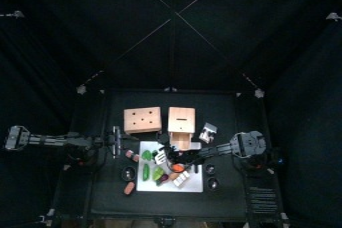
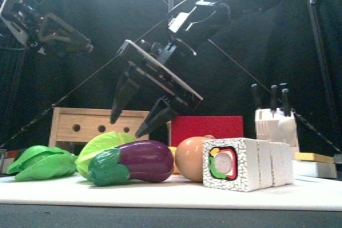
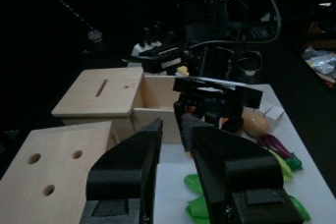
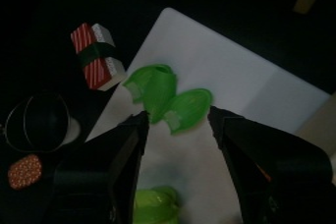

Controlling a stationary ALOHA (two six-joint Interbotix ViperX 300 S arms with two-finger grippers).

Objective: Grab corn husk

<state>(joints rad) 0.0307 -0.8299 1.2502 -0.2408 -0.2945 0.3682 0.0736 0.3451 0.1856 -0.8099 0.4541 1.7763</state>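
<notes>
The corn husk [image 4: 168, 95] is three bright green leaf-shaped pieces lying on the white board [image 4: 250, 81]. In the front view the husk [image 2: 40, 162] lies at the left end of the row of toy foods. My right gripper [image 4: 191, 154] hangs above it, wide open and holding nothing, with the husk showing between and beyond its fingertips. From the front, the right gripper [image 2: 147, 102] is tilted above the foods, clear of them. My left gripper [image 3: 178, 135] rests at the table's left, its jaws partly open with nothing between them.
A pale green food [image 2: 104, 149], a purple eggplant [image 2: 140, 160], an orange ball [image 2: 191, 157] and a sushi roll [image 2: 247, 164] sit along the board. Wooden boxes [image 1: 140, 120], a red box [image 2: 207, 127] and a knife block [image 2: 274, 122] stand behind.
</notes>
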